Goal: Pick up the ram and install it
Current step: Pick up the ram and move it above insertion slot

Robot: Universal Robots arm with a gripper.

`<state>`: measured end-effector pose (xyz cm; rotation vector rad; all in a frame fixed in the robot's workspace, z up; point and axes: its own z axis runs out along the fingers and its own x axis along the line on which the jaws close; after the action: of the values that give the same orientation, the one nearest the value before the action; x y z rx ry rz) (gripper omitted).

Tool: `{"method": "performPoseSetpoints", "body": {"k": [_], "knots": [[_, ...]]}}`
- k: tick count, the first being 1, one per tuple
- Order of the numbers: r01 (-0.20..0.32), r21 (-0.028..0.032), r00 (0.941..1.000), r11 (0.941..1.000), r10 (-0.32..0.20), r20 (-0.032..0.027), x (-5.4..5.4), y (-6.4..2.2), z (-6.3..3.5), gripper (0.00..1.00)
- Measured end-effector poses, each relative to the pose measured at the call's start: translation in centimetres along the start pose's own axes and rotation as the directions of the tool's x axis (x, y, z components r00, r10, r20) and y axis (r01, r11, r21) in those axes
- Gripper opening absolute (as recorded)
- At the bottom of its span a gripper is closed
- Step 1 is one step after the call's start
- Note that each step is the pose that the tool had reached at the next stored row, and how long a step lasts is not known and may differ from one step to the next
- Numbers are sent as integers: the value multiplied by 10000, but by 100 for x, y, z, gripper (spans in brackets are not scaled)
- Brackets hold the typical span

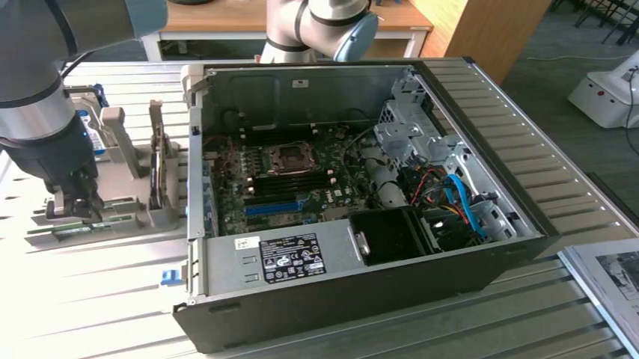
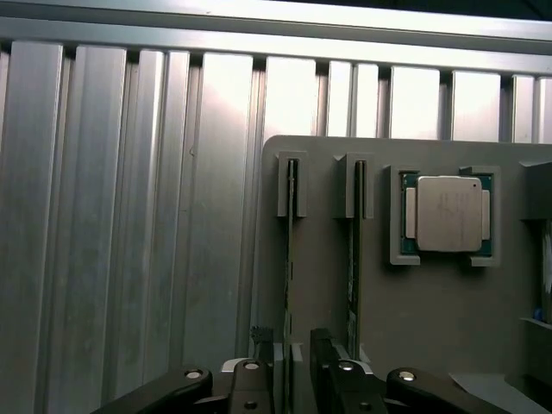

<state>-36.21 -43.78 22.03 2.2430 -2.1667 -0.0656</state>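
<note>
Now, at the exterior view's left, the gripper (image 1: pixel 75 203) hangs low over the grey holder (image 1: pixel 128 215). Its jaws are spread, with a gap on each side of the ram (image 2: pixel 291 259), which stands on edge in the slot nearest the holder's edge, unpinched. A second green stick (image 2: pixel 354 250) stands in the holder's next slot, and beyond it the silver processor (image 2: pixel 444 214) lies flat in the holder's square pocket. Just right of the holder in the exterior view sits the open computer case (image 1: pixel 479 247), its motherboard (image 1: pixel 289 187) bare.
</note>
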Motion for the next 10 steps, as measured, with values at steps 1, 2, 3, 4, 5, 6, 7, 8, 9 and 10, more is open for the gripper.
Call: {"method": "performPoseSetpoints", "body": {"k": [1,2,3,4,5,6,7,8,9,10], "knots": [[0,-1,10000,10000,0,0,0,0,0,31],[0,-1,10000,10000,0,0,0,-1,0,31],[0,-1,10000,10000,0,0,0,-1,-1,31],[1,0,10000,10000,-1,0,0,-2,0,31],[0,0,10000,10000,0,0,0,-1,0,31],[1,-1,10000,10000,-1,0,0,-2,0,31],[0,-3,10000,10000,0,-1,0,-2,1,31],[0,0,10000,10000,0,0,0,-2,6,31],[1,1,10000,10000,-1,1,0,-3,12,31],[1,1,10000,10000,-1,1,0,-3,19,31]]}}
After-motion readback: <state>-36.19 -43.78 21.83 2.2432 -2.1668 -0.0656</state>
